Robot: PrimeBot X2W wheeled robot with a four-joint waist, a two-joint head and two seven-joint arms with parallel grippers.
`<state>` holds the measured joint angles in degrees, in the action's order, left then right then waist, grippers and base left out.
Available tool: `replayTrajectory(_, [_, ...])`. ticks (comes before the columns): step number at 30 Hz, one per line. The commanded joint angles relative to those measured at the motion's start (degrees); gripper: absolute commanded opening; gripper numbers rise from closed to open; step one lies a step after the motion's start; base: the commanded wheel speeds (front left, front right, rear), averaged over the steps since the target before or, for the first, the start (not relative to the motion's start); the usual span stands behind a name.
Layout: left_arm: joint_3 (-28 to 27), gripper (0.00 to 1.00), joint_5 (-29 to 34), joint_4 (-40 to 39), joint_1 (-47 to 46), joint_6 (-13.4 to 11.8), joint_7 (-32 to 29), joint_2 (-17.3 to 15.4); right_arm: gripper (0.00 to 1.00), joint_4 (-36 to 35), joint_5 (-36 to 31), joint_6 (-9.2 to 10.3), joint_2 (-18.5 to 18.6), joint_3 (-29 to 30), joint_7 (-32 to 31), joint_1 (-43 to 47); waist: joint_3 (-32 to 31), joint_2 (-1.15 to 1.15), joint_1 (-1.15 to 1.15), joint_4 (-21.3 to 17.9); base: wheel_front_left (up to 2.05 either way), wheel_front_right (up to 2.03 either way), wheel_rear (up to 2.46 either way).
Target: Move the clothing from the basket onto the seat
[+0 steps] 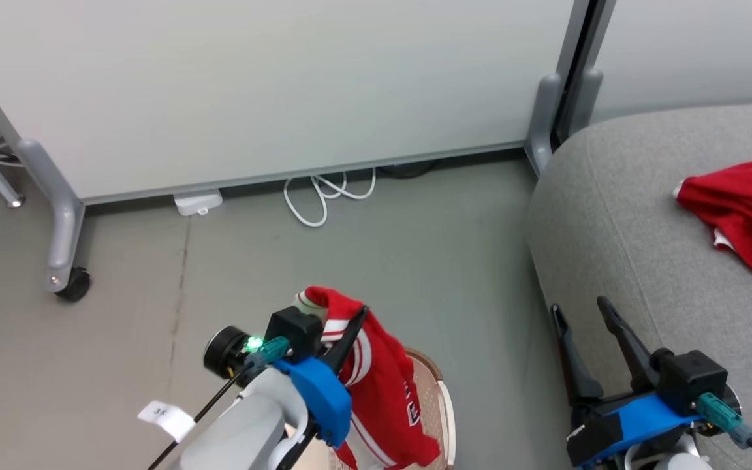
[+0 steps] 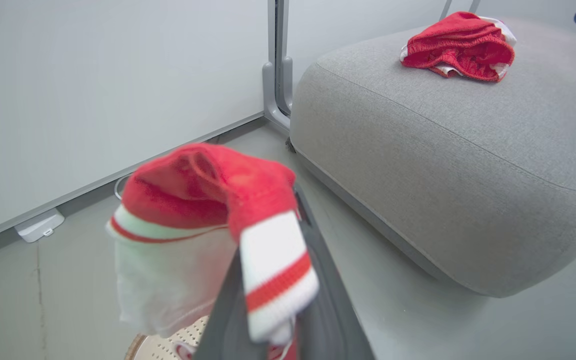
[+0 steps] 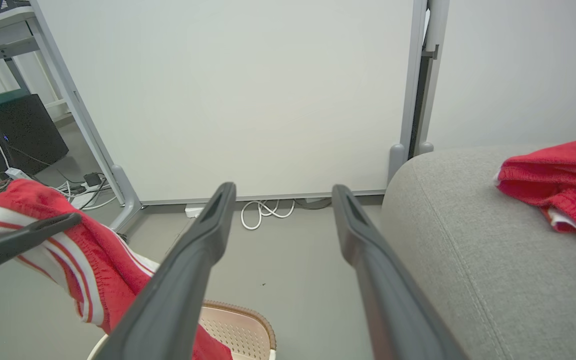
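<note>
Your left claw [image 1: 356, 320] clamped on a red white-striped garment [image 1: 382, 385] above the cream perforated basket [image 1: 438, 398], right claw [image 1: 578, 310] apart, another red garment [image 1: 748, 209] on the grey fabric seat [image 1: 624, 228].

The basket [image 1: 429, 391] sits on the floor at the near centre, left of the seat [image 1: 624, 215], with bare floor between them. The jersey [image 1: 382, 391] hangs from the left gripper [image 1: 353, 323] and drapes down over the basket. The shorts [image 1: 748, 209] lie on top of the seat, toward its right, well apart from the basket. The right gripper [image 1: 579, 307] stands over the seat's near left edge, right of the basket. Behind everything a partition panel [image 1: 271, 85] runs across, its post [image 1: 546, 111] at the seat's far left corner. A cable [image 1: 324, 196] lies looped at the panel's foot, with a small box [image 1: 198, 202] to its left. Farther left stands a caster [image 1: 76, 284]. A paper tag [image 1: 166, 418] is attached to the left arm's cable.
</note>
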<state>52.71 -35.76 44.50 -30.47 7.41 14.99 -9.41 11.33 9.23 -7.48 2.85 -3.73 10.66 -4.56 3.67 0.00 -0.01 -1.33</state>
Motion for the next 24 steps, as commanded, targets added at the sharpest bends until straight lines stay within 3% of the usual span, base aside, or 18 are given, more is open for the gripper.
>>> replayTrajectory(1, [0.3, 0.0, -0.4, -0.9, -1.8, 0.0, -0.1, 0.4, 1.0, -0.3, 0.2, -0.03, 0.1, -0.1, -0.4, 1.4, -1.9, 0.0, 0.01, 1.0, 0.0, 0.0, 0.0])
replayTrajectory(12, [2.8, 0.0, -3.4, -5.5, -12.3, 0.0, -5.1, 1.7, 1.0, -1.3, 0.3, -0.03, 0.1, -1.2, -1.9, 2.7, -3.3, 0.0, 0.01, 0.7, 0.0, 0.0, 0.0])
replayTrajectory(24, [5.2, 0.0, -6.8, -6.1, -20.6, 0.0, -6.6, 4.4, 1.0, -1.9, -0.1, -0.03, 0.1, -2.1, -2.9, 2.3, -2.7, 0.0, 0.01, 0.4, 0.0, 0.0, 0.0])
